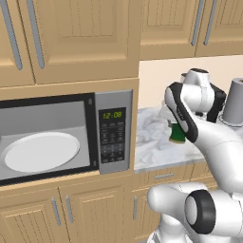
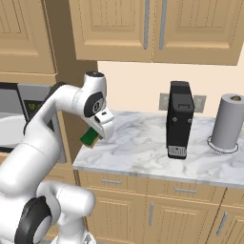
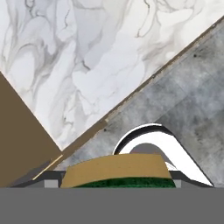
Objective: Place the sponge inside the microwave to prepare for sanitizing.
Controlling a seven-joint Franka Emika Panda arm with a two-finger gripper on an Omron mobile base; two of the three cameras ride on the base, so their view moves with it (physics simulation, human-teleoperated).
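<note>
My gripper [image 2: 95, 131] is shut on the sponge [image 2: 89, 137], a dark-green block with a yellowish edge, and holds it in the air over the left end of the marble counter [image 2: 143, 145]. In the left base view the sponge [image 1: 178, 134] hangs below the bent wrist, to the right of the microwave [image 1: 114, 97]. The microwave's grey cavity shows with the white round plate [image 1: 40, 151] inside, and its keypad [image 1: 113, 137] has green digits. In the hand view the sponge [image 3: 116, 171] sits between the fingertips, above the counter edge and the grey floor.
A tall black appliance [image 2: 180, 119] and a grey paper-towel roll [image 2: 228, 121] stand on the counter to the right. Wooden cabinets hang above and drawers run below. A brown cabinet side wall [image 2: 71, 124] separates the microwave from the counter.
</note>
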